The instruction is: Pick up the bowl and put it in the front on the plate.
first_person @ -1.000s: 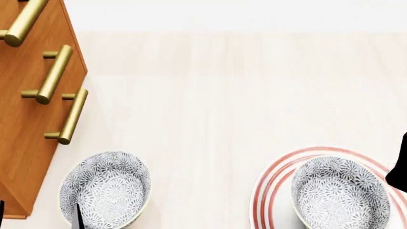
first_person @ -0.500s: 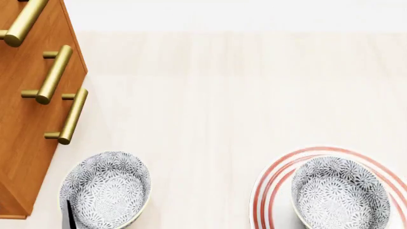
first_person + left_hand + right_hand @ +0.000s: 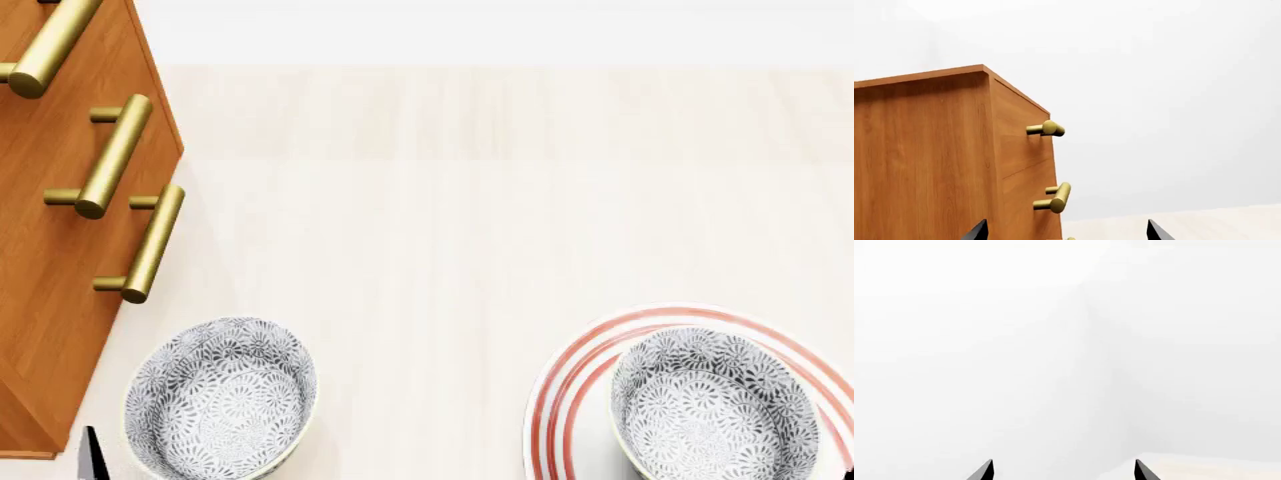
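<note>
In the head view a floral grey-blue bowl (image 3: pixel 714 405) sits upright on the red-ringed white plate (image 3: pixel 567 385) at the bottom right. A look-alike bowl (image 3: pixel 220 400) stands on the table at the bottom left, beside the cabinet. One dark finger (image 3: pixel 91 457) of my left arm shows just left of that bowl, apart from it. In the left wrist view my left gripper (image 3: pixel 1066 234) is open with nothing between its tips, and it faces the cabinet. My right gripper (image 3: pixel 1063 472) is open and empty in the right wrist view, facing a white wall.
A wooden cabinet (image 3: pixel 54 260) with brass bar handles (image 3: pixel 114 155) fills the left edge, close to the left bowl. It also shows as a cabinet (image 3: pixel 927 160) in the left wrist view. The pale wooden table (image 3: pixel 454 220) stretches back to a white wall.
The left finger has slid left, from in front of the left bowl to beside it. The right arm's dark shape at the right edge has left the view. Neither bowl moved.
</note>
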{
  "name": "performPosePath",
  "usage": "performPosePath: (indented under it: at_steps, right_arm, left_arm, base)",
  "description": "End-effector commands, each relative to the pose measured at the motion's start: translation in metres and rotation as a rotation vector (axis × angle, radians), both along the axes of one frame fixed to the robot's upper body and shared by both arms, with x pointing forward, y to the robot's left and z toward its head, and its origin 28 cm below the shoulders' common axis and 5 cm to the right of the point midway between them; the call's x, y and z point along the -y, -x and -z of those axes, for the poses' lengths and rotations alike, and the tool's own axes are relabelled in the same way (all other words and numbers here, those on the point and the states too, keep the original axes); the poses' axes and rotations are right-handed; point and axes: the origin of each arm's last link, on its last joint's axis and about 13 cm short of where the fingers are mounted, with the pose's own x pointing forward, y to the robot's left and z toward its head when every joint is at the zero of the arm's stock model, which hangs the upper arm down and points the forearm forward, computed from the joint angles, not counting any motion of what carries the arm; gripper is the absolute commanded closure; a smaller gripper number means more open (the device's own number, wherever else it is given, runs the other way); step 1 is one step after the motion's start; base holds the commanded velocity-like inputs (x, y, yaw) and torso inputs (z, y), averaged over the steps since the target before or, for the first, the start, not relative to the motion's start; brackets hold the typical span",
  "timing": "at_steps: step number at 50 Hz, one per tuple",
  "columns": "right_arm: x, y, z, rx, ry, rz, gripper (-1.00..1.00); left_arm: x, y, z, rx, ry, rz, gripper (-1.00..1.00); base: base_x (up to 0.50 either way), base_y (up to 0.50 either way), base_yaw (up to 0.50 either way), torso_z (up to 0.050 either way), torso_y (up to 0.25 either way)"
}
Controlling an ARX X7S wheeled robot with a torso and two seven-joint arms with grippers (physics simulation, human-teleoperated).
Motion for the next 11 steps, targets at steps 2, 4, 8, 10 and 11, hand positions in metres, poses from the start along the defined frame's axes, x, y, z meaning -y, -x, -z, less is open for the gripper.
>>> performPosePath:
  at_steps: [2,4,8,10,11]
  right_arm:
    - [-0.020,0.002,0.016,0.036,0.100,-0.029,-1.00]
    - [-0.020,0.001,0.017,0.034,0.101,-0.030,-1.00]
    - [-0.023,0.000,0.018,0.029,0.105,-0.038,-1.00]
    - [-0.027,-0.003,0.016,0.035,0.101,-0.046,-1.00]
    - [-0.028,-0.004,0.014,0.041,0.099,-0.047,-1.00]
  left_arm:
    - [-0.015,0.013,-0.006,0.068,-0.043,-0.078,-1.00]
    - [-0.017,0.014,-0.007,0.076,-0.047,-0.097,-1.00]
    - [-0.022,0.015,-0.012,0.116,-0.061,-0.129,-1.00]
    - [-0.026,0.016,-0.018,0.160,-0.072,-0.151,-1.00]
    - [-0.027,0.017,-0.020,0.169,-0.077,-0.159,-1.00]
  base:
    - [0.00,0.00,0.00,0.000,0.000]
    - [0.00,0.00,0.00,0.000,0.000]
    - [0.00,0.00,0.00,0.000,0.000]
    - [0.00,0.00,0.00,0.000,0.000]
    - [0.00,0.00,0.00,0.000,0.000]
